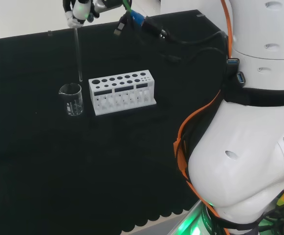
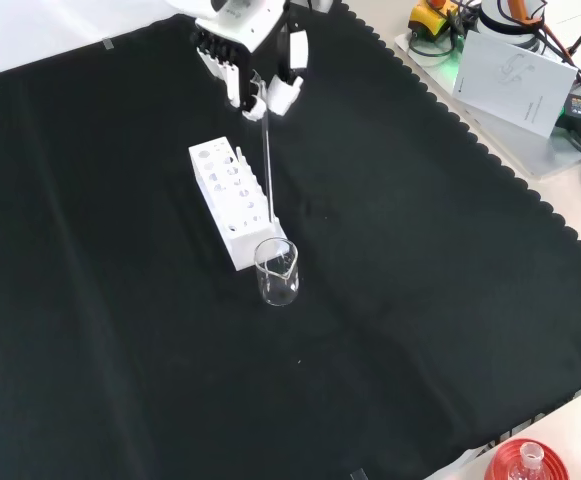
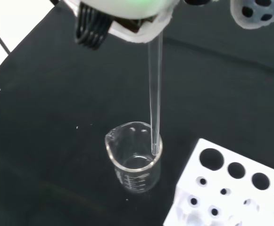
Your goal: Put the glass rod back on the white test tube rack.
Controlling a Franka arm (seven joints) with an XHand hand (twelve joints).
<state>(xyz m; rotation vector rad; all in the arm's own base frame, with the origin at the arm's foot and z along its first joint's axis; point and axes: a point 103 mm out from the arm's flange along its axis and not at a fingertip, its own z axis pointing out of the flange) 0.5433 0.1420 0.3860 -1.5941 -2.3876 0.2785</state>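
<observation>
On your black-draped table [image 2: 120,350], the hand [image 2: 255,70] pinched a clear glass rod [image 2: 266,160] upright above beaker [image 2: 277,272] and rack [image 2: 230,195].

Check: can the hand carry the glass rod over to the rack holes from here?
Probably yes. The hand holds the glass rod upright, its tip above the beaker; the white rack stands beside it, holes open.
</observation>
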